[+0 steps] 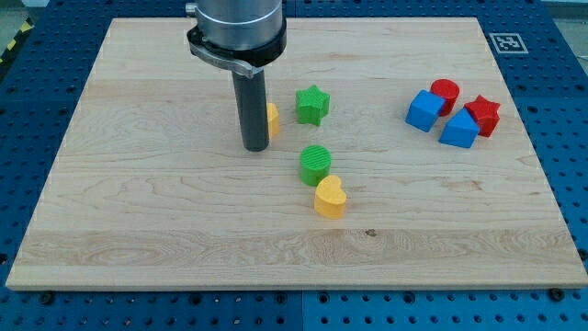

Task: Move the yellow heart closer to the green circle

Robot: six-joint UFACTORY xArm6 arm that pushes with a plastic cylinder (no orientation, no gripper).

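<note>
The yellow heart [330, 197] lies near the board's middle, just below and slightly right of the green circle [315, 164], touching or almost touching it. My tip [255, 147] rests on the board to the left of the green circle and up-left of the yellow heart, apart from both. A second yellow block [273, 119] is mostly hidden behind the rod; its shape cannot be made out. A green star [312, 105] sits above the green circle.
At the view's right stands a cluster: a blue cube [424, 110], a red cylinder [445, 93], another blue block [459, 130] and a red star [483, 115]. The wooden board [138, 230] lies on a blue perforated table.
</note>
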